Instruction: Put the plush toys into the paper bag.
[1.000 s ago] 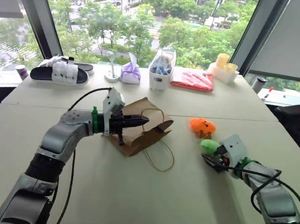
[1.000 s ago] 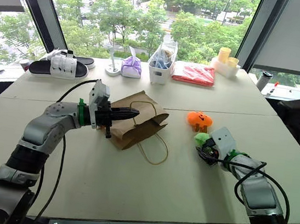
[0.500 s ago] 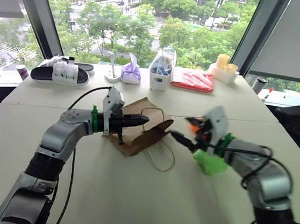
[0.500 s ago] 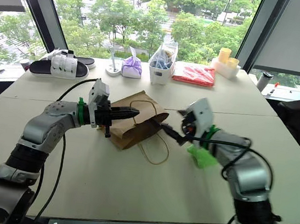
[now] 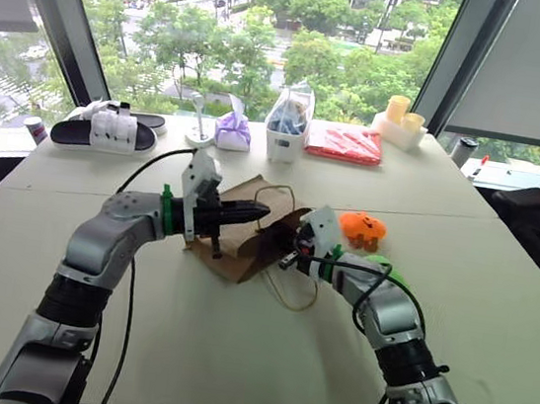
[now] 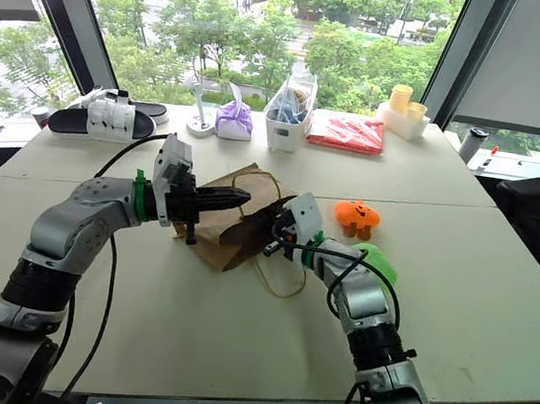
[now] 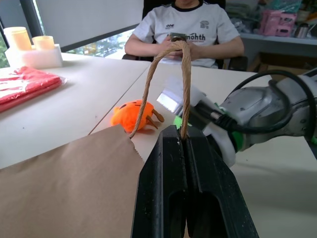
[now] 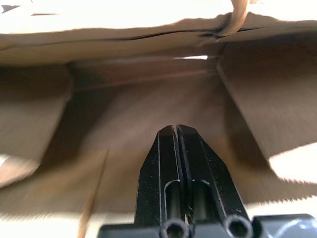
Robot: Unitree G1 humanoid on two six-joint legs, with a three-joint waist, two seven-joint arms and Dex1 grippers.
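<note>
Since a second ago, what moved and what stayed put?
The right tool swung left, away from the green plush toy, to the mouth of the paper bag and shut empty. The green toy lies about where it was. The left tool keeps pinching the bag's cord handle. The orange plush toy stayed.

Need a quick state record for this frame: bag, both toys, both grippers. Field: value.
left gripper: shut on the cord handle of the paper bag, holding it up
right gripper: shut, empty, tips inside the bag's mouth
paper bag: on its side on the table, mouth open toward the right gripper
green toy: on the table beside the right forearm, outside the bag
orange toy: on the table, outside the bag
toys in bag: none seen
</note>
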